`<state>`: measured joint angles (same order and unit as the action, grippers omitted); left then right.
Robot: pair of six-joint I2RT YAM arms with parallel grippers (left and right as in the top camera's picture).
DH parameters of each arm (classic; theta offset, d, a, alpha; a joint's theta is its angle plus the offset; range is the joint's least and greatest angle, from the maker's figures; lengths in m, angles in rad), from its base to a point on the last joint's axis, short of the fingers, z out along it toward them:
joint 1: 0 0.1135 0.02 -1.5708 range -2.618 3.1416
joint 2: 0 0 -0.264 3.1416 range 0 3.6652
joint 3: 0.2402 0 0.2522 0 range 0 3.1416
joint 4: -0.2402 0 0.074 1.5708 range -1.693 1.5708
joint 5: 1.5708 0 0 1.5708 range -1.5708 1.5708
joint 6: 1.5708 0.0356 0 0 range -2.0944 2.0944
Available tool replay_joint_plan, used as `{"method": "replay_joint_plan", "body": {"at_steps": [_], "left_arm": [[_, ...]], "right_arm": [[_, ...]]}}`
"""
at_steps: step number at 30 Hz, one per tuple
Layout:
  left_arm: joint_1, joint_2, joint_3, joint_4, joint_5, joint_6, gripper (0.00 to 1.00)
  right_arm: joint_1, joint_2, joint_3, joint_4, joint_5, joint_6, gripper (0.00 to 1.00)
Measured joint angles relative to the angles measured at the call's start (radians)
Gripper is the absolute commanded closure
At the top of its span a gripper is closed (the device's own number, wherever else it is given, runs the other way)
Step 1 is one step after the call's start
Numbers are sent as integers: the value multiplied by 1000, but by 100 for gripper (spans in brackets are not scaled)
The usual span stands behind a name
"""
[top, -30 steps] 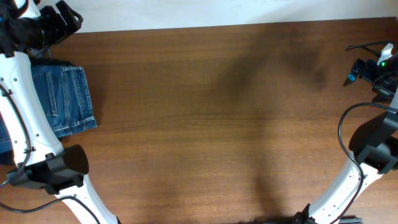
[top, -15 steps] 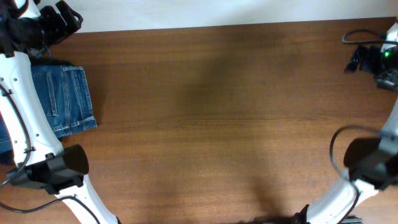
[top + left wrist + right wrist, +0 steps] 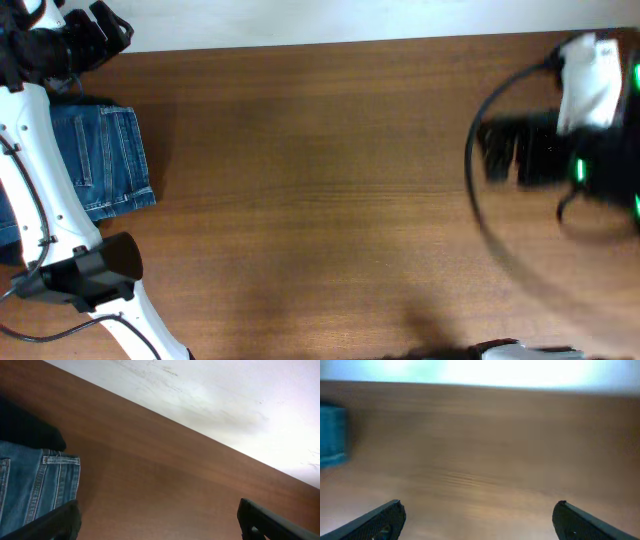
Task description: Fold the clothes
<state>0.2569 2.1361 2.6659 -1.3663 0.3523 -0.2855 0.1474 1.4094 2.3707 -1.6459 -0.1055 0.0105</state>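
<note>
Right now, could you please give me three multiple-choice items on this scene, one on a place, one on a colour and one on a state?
1. Where do the jeans lie on the table?
A) at its middle
B) at the edge beside the left arm
C) at the edge on the right arm's side

2. What colour are the jeans?
A) blue
B) red
C) white

3. How do the left end effector and the right end effector stand?
A) both shut on the jeans
B) one open, one shut
C) both open, holding nothing

Answers:
1 B, the overhead view shows the denim next to the left arm.
2 A, the denim is medium blue with light seams.
3 C, each wrist view shows fingers wide apart with only bare table between them.
</note>
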Motion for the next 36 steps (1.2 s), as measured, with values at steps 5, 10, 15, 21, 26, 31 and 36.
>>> {"method": "replay_joint_plan", "body": {"at_steps": [5, 10, 15, 21, 26, 31, 36], "left_arm": [[0, 0, 0, 0, 0, 0, 1], [0, 0, 0, 0, 0, 0, 1], [0, 0, 0, -1, 3, 0, 1], [0, 0, 0, -1, 4, 0, 1], [0, 0, 0, -1, 4, 0, 1], [0, 0, 0, -1, 4, 0, 1], [0, 0, 0, -1, 4, 0, 1]], "right_arm": [[194, -231, -33, 31, 6, -18, 1], [221, -553, -233, 92, -16, -23, 1], [212, -860, -571, 198, -21, -26, 1], [157, -1173, -1029, 447, -23, -29, 1], [86, -1294, -1361, 732, -26, -33, 1], [13, -1319, -1699, 1169, -31, -35, 1], [-22, -1321, -1958, 1476, -48, -35, 1]]}}
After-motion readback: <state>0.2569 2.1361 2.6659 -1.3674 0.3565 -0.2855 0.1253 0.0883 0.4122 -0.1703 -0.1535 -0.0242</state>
